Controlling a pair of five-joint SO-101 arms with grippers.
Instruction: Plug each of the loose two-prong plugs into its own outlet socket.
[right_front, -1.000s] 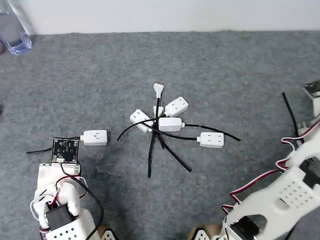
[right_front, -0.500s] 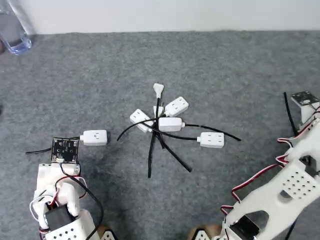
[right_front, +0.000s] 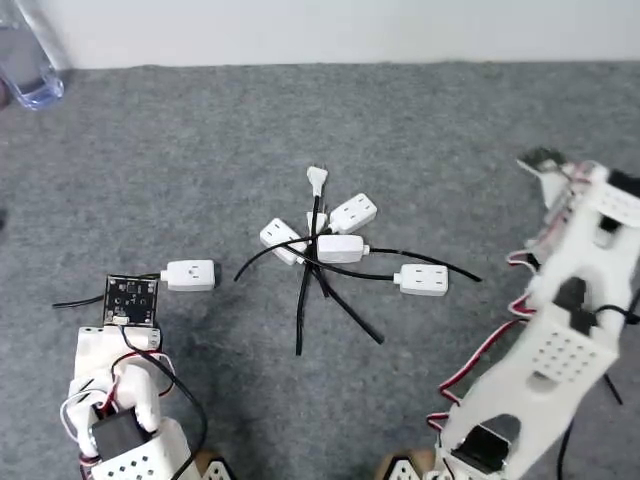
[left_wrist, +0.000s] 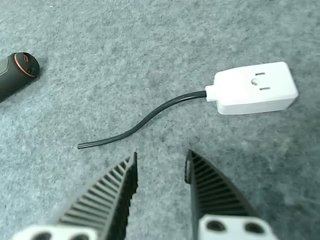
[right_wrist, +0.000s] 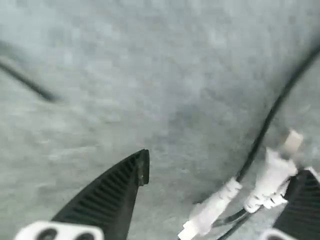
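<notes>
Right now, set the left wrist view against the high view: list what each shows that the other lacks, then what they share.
Left wrist view adds: the left gripper, jaws open, and a dark cylindrical object with an orange-ringed end. High view adds: the central tangle of sockets and cords, a loose plug at its far side, the right arm, and a clear container at the far left corner. Shared: the lone outlet socket with its black cord, lying on grey carpet.
</notes>
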